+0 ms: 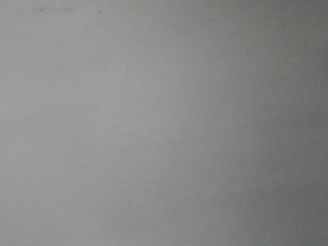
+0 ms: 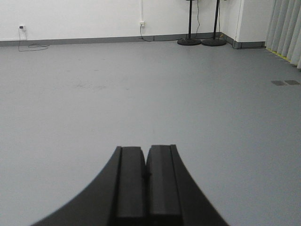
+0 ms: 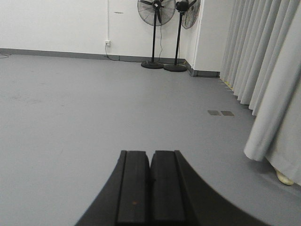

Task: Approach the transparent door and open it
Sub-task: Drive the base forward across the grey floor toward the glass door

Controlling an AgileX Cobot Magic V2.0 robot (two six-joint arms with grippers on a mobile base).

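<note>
The transparent door shows in none of the three views. No glass panel, white frame or handle can be made out, so its place cannot be told from here. Judging by that, the task is at its first step, the drive toward the door, and the opening has not begun.

What lies ahead is open grey floor [image 1: 153, 130], which fills nearly the whole front view. Down the right side of the right wrist view hangs one pale pleated curtain [image 3: 263, 70], reaching the floor; whatever is behind it is hidden. At the top middle of that view two pedestal fans [image 3: 155, 12] stand side by side against the white wall [image 3: 56, 23], near the corner, probably parked there to keep the floor free. Two small dark floor plates [image 3: 220, 113] lie flush, just beside each other, near the curtain. The left wrist view shows two wall sockets [image 2: 21, 27] along the top.

There are two claws. The left claw [image 2: 146, 151], bottom middle of its view, has its fingers pressed together with nothing between them. The right claw [image 3: 150, 155] is closed the same way and is also empty. Both point level over the floor, which suits travelling, with nothing carried and free for the handle later.
</note>
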